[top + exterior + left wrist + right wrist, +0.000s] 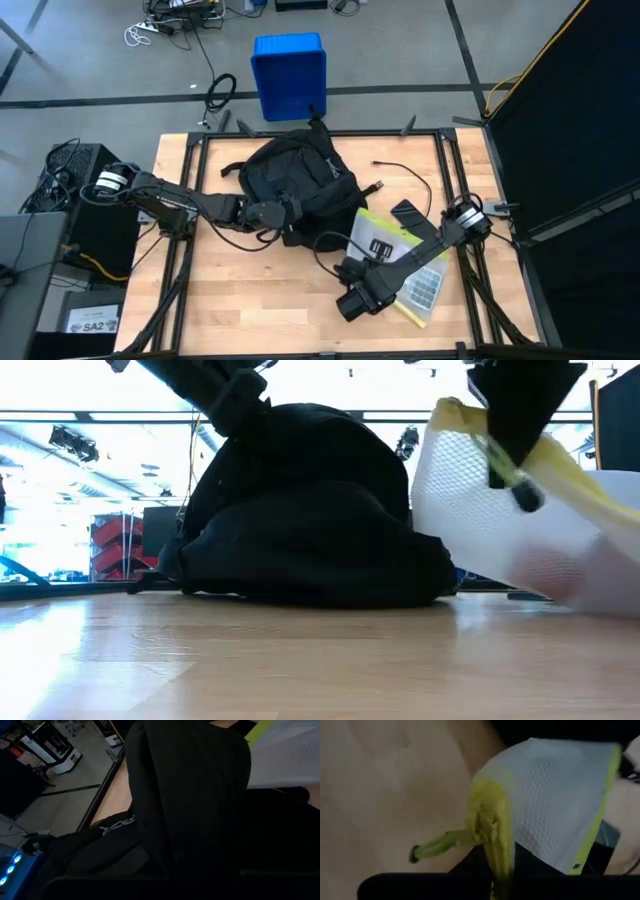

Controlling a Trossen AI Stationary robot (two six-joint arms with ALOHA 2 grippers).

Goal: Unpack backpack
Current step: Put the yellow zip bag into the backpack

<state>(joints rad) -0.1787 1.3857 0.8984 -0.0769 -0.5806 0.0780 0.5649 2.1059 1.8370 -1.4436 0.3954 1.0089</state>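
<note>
The black backpack (295,180) lies on its side in the middle of the wooden table (250,290); in the low view the backpack (310,520) rises as a dome. My left gripper (283,210) is shut at its near left edge. A white mesh pouch (400,258) with yellow-green trim lies slanting between the backpack and the table's near right. My right gripper (362,292) is shut on the pouch's near end. In the low view the pouch (480,520) hangs tilted, its yellow edge up. My left gripper comes at the backpack nearly level from the table's left and has a fold of its black fabric (165,820). The fabric fills the wrist view and hides the fingers, so the hold itself cannot be told. My right gripper pinches the pouch's yellow-green zipper edge (492,845) near a corner, beside the green pull tab (432,847). The fingers come from above, slanting down. That end of the pouch (470,430) is raised; the rest slopes down toward the table's right.
A blue plastic bin (290,72) stands on the floor beyond the far edge. A thin black cable (405,172) and a small black flat thing (406,212) lie on the table's right half. Bare wood lies along the near edge.
</note>
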